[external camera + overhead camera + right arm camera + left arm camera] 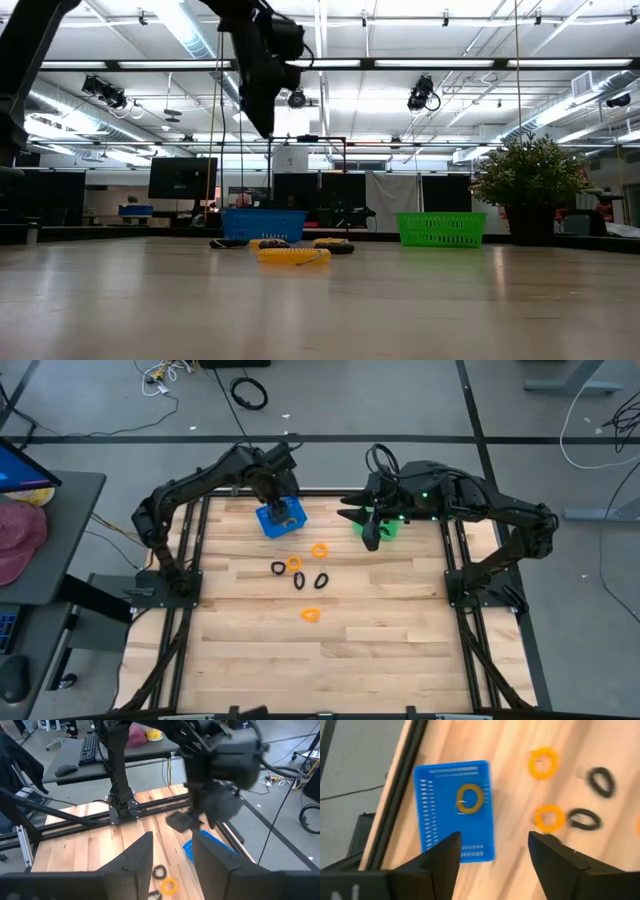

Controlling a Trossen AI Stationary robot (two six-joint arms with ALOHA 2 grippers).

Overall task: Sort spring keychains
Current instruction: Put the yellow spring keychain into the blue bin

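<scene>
Six keychains lie loose on the table (330, 650) between the arms — three orange and three black, as far as we can count from above. Two orange rings (543, 763) sit near the blue basket (435, 810), a black one (584, 819) lies just beside the nearer of them, and a lone orange ring (311, 614) rests well apart toward the front.

The left gripper (492, 857) hovers over the blue basket with its fingers apart and nothing between them. The right gripper (172, 855) hangs above the green basket (388, 525), fingers also apart and empty.

The middle cluster is where we see the trouble. An orange ring (295, 563) sits close against a black one (278, 568), so a pinch there could catch both, or nudge the neighbour away. These coils are light and springy; we judge one could slip out of a shallow grip or bounce off a basket rim. The two arms are also close together at the back of the table — reaching for the same cluster risks a clash.

The blue basket holds one orange ring (469, 798), lying flat on its floor. What the green basket (441, 229) holds we cannot tell: the right arm covers it from above and its wall hides the inside from table height.
</scene>
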